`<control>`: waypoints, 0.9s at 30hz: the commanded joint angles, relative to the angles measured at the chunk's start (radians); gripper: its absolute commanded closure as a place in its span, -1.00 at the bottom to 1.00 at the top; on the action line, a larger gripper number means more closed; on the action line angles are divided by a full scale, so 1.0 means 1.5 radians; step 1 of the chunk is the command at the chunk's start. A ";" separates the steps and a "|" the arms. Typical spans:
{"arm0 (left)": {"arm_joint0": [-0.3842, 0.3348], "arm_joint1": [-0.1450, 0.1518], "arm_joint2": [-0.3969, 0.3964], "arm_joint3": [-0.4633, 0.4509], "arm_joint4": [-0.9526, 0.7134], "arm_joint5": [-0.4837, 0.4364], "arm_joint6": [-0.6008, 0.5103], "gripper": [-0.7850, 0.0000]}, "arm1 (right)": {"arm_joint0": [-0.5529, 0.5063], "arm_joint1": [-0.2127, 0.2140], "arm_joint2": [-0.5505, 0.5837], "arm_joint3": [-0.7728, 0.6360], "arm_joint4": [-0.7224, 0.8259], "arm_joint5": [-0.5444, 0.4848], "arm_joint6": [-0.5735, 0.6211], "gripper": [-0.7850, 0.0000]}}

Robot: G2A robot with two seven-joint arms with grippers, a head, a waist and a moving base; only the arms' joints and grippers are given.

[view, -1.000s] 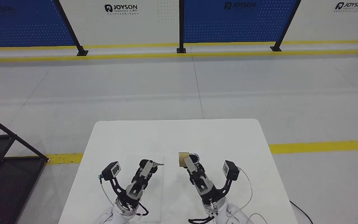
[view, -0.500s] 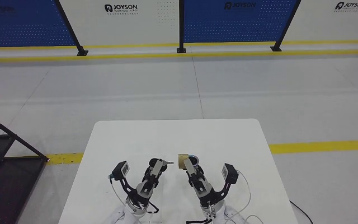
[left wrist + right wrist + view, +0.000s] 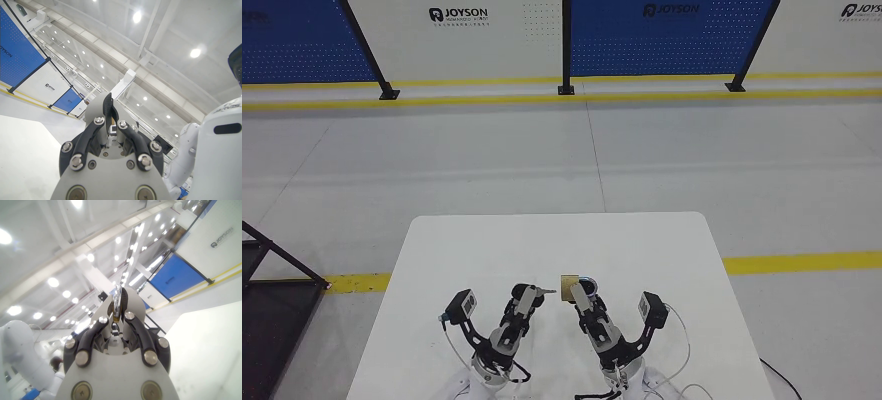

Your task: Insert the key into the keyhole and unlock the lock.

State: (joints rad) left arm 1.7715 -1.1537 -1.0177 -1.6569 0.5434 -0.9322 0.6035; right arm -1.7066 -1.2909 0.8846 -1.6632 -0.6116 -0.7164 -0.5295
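Top view puts the key (image 3: 545, 293), pinched in your left gripper (image 3: 531, 296), just beside the padlock (image 3: 569, 285) clamped in your right gripper (image 3: 581, 291). Approach off-line from the keyhole and the key may twist or shove the padlock askew.

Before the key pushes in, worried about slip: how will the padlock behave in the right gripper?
The padlock looks metal, so probably rigid and heavy for its size. Its shiny surface may slip or twist in the right gripper.
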 commanded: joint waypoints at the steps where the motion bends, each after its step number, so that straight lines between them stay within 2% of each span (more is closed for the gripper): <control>1: -0.002 -0.003 0.002 0.002 0.001 0.002 0.002 1.00 | 0.000 0.000 0.000 0.000 0.000 0.000 0.000 1.00; 27: -0.008 -0.027 0.003 0.012 -0.002 0.009 -0.013 1.00 | 0.000 0.000 0.000 0.000 0.000 0.000 0.000 1.00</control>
State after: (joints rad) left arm 1.7586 -1.1927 -1.0121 -1.6390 0.5403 -0.9174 0.5844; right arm -1.7066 -1.2910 0.8845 -1.6632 -0.6116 -0.7164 -0.5294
